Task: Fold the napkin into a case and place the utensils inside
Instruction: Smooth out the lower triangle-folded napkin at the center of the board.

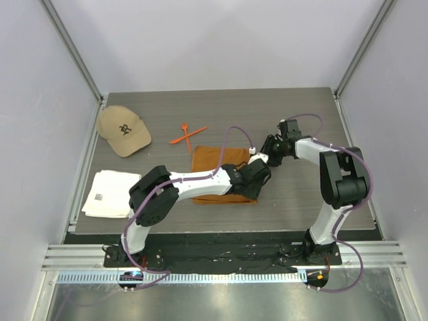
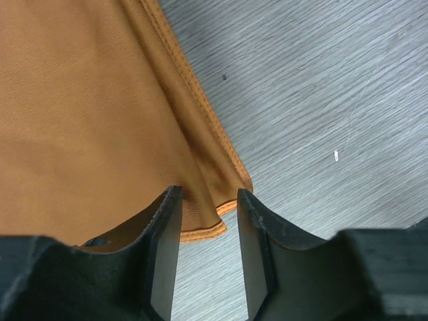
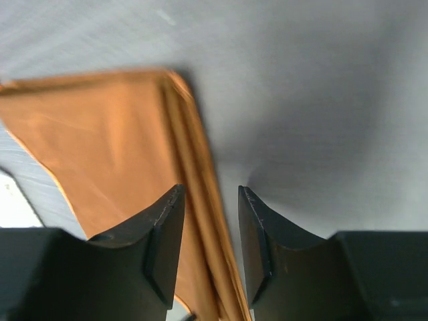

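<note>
The rust-orange napkin (image 1: 217, 170) lies folded into a rectangle on the table's middle. My left gripper (image 1: 258, 178) is at its right edge, near the front corner. In the left wrist view the jaws of the left gripper (image 2: 208, 194) stand apart, with the napkin's stitched corner (image 2: 204, 224) lying between them and table showing in the gap. My right gripper (image 1: 269, 155) is at the napkin's far right corner. It (image 3: 210, 190) is open, straddling the folded edge (image 3: 200, 200). The two bright-orange utensils (image 1: 186, 136) lie crossed behind the napkin.
A tan cap (image 1: 124, 130) sits at the back left. A thick white towel (image 1: 110, 194) lies at the front left. The table (image 1: 301, 194) has a raised frame edge on both sides.
</note>
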Controlling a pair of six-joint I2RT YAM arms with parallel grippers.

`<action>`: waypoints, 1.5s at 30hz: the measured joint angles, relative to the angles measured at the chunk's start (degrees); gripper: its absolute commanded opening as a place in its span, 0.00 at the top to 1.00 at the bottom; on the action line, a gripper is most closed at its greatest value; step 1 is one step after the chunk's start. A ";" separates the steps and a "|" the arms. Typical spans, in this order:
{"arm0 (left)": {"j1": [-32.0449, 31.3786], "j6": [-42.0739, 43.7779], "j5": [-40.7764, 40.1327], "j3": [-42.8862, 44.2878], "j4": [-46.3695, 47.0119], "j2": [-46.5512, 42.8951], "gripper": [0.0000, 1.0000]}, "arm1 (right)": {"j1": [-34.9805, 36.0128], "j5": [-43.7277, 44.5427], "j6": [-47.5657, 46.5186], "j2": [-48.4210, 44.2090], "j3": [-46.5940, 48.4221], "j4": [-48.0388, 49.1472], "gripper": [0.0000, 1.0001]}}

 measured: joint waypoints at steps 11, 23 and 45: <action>-0.17 -0.28 0.59 0.81 -2.58 1.90 0.64 | -1.68 -0.50 1.46 -23.50 -15.78 -4.39 0.78; -0.17 -0.96 0.61 2.10 -3.85 3.13 1.00 | 3.39 -8.81 1.49 -29.44 -29.99 -2.99 0.99; -0.17 -1.60 4.61 10.82 -5.90 4.76 1.00 | 3.67 -8.63 5.03 -25.88 -35.10 7.74 0.99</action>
